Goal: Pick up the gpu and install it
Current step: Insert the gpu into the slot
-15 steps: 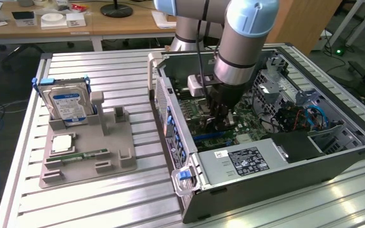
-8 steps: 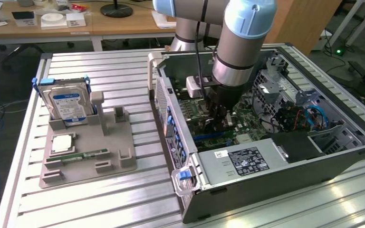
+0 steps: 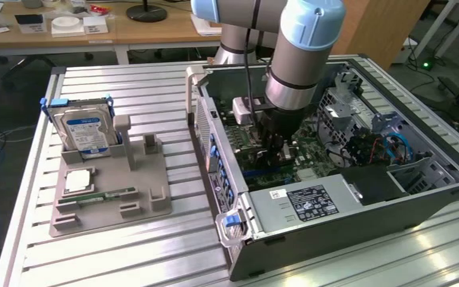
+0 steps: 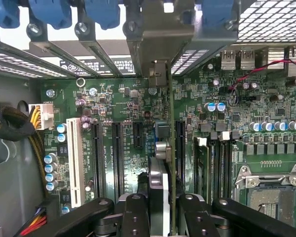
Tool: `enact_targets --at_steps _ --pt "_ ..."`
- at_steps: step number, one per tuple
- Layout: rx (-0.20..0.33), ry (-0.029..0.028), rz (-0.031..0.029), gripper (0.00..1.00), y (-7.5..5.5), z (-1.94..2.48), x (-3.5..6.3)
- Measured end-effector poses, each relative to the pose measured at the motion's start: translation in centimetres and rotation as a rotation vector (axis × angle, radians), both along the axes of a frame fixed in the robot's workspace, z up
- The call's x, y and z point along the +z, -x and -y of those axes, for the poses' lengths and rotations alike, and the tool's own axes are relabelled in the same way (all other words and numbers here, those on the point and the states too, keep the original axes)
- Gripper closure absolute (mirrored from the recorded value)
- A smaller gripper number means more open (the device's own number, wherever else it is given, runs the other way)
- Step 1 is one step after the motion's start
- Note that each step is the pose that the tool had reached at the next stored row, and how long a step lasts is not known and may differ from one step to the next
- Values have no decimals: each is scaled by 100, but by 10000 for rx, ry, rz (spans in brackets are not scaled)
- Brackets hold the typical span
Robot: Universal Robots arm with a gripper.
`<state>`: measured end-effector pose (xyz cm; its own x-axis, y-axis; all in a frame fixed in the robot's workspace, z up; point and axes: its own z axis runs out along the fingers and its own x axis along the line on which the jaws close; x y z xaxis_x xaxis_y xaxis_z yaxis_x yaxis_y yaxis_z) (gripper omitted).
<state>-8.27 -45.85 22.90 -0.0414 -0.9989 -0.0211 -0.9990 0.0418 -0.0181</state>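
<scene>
fingers (image 4: pixel 160 207) are closed on the gpu (image 4: pixel 164 148), gripping its upper edge; the card stands on edge straight below them, over the motherboard (image 4: pixel 123 103) slots inside the open computer case (image 3: pixel 333 215). beside the case, a hard drive (image 3: pixel 86 134) stands on the bench (image 3: pixel 150 89).

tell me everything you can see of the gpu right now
The gpu is a thin green circuit card seen edge-on in the wrist view, standing upright over the motherboard among the dark expansion slots. A metal bracket at its far end reaches toward the case's rear slot openings. The gripper holds its near end, jaws closed on either face. In the exterior view it sits inside the open computer case, mostly hidden beneath the arm.
</scene>
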Motion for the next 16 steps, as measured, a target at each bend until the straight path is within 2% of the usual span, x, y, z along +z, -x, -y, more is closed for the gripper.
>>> enact_targets --at_steps 12,16 --pt "-2 1 -4 72 1 0 -21" --pt "0 -11 13 72 15 -1 -14"
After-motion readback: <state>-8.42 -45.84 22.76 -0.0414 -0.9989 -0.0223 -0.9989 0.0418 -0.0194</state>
